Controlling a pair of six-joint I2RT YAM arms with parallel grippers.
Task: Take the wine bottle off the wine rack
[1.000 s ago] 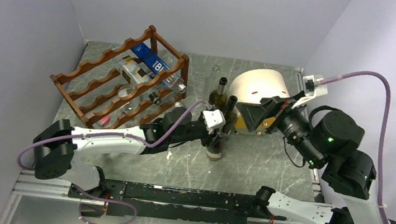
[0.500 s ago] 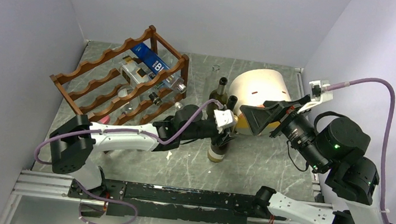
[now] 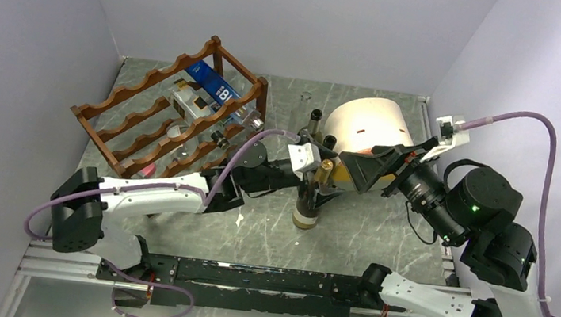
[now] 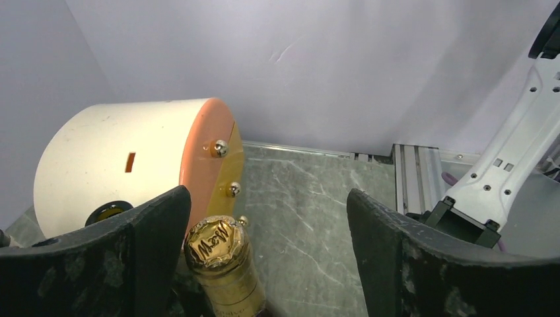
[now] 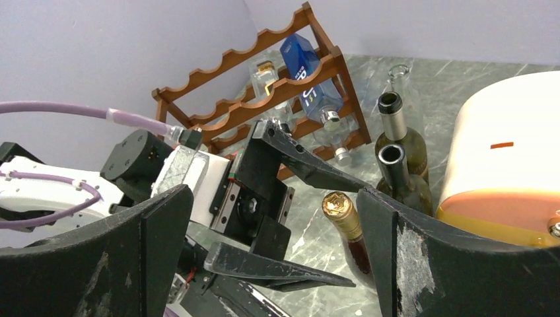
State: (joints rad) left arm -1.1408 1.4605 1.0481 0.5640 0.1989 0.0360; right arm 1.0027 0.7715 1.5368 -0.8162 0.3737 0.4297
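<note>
The grey marbled counter is boxed in by pale lilac walls. The wine rack sits askew at the far left with other bottles lying in it. My left arm stretches low from just in front of the wine rack out to its right. My right arm folds back toward the wine rack from well to its right. The gold-foiled wine bottle stands upright on the counter, off the wine rack and to its right. My left claw gapes wide around the bottle's neck, gripping nothing, with the cap close to one finger. My right claw is spread wide and empty, and it faces the wine rack.
</note>
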